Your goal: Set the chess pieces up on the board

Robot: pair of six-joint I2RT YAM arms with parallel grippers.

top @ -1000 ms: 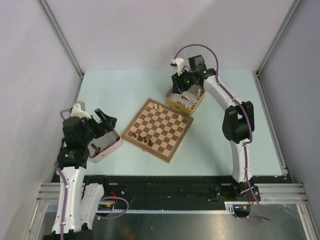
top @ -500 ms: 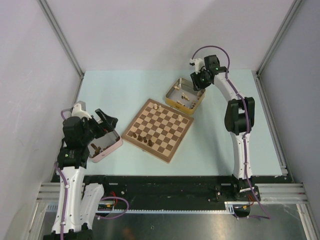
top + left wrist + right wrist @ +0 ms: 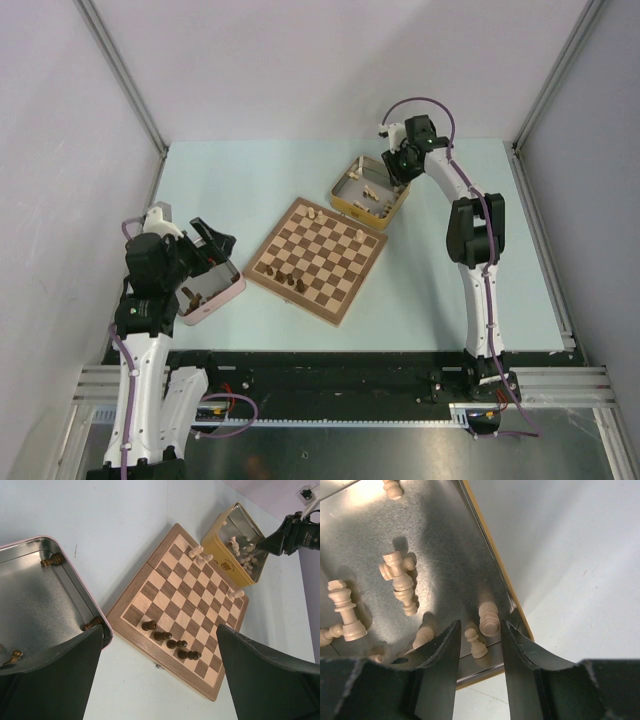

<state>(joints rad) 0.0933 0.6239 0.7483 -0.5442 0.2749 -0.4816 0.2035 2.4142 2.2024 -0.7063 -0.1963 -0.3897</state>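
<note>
several dark pieces (image 3: 52,559) in the pink tin (image 3: 30,592) beside the board (image 3: 185,595); left claw (image 3: 160,628) gapes, right claw (image 3: 480,625) barely parted, both empty.

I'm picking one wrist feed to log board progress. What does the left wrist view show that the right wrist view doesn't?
Only left wrist: the chessboard, dark pieces in a row on it, a few pale pieces on its far side, the pink tin holding more dark pieces, the open left gripper. Only right wrist: close detail: a pale pawn by the wall of the yellow tin, below the finger gap. Both: that tin, its loose pale pieces, the right gripper.
</note>
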